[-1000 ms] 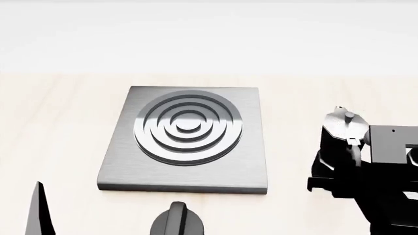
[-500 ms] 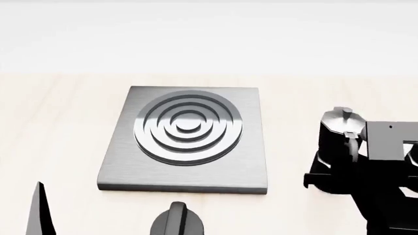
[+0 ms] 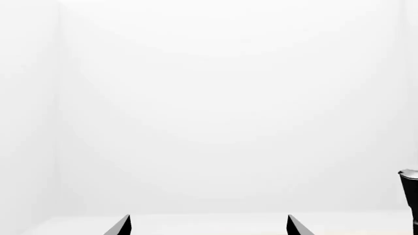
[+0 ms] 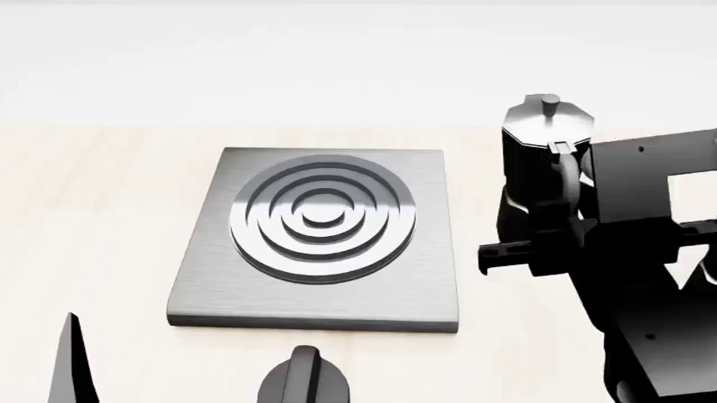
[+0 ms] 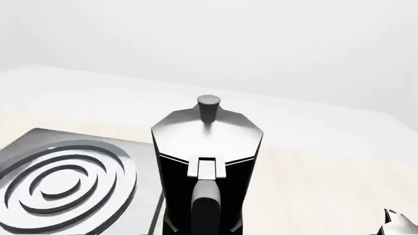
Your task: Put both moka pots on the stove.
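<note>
Head view: the right gripper [image 4: 536, 243] clasped a moka pot [image 4: 542, 159] upright just right of the stove [image 4: 319, 239].

Left wrist view: the left gripper [image 3: 207, 226] showed two widely parted fingertips [image 3: 121, 226].

Right wrist view: the held pot sat beside the stove; a second pot's lid [image 5: 400, 224] peeked in. No writing showed.

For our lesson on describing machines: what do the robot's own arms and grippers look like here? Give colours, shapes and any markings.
The right arm is glossy black and boxy, built of flat-sided blocks with small screw-like dots; no cables or markings show. The left gripper shows only two thin, black, pointed fingertips.
</note>
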Robot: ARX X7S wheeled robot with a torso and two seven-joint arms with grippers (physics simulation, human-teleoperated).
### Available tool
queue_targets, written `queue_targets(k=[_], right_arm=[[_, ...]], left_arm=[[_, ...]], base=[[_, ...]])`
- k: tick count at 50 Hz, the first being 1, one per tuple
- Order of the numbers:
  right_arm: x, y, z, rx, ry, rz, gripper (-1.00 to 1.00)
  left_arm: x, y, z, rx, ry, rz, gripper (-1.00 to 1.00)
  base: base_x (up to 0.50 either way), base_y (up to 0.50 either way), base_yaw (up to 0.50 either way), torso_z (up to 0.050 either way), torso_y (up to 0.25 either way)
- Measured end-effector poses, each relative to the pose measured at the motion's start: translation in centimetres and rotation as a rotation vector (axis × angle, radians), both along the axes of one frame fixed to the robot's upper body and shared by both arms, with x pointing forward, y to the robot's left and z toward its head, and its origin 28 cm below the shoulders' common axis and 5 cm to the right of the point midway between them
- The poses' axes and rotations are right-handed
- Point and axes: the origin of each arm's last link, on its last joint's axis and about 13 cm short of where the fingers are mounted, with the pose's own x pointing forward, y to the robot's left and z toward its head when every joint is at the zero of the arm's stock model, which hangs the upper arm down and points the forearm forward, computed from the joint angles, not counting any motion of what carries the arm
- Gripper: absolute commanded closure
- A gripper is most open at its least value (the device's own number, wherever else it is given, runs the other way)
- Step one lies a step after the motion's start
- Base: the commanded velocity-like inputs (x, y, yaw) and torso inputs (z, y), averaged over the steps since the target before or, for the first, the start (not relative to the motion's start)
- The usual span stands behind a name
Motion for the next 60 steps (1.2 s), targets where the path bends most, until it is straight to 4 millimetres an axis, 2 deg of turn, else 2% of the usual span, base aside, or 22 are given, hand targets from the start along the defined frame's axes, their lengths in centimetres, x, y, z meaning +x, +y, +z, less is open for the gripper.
queue_targets(k=[14,44,60], right_arm=[[0.6,2.9,1.7,-0.019,-0.144,0.104,1.00],[6.2,9.5,0.9,0.102,-0.219,0.251,1.00],[7.7,12.5,0.2,0.148,-0.237,0.317,1.00]], left_arm=[[0.0,0.0,0.0,0.000,0.007,-0.003,-1.00],[0.2,0.1,-0.3,0.009,0.028,-0.017,-1.00],[0.2,0.2,-0.4,0.008,0.035,-0.022,-1.00]], base=[[0.00,0.00,0.00,0.000,0.001],[0.00,0.00,0.00,0.000,0.001],[0.00,0.00,0.00,0.000,0.001]])
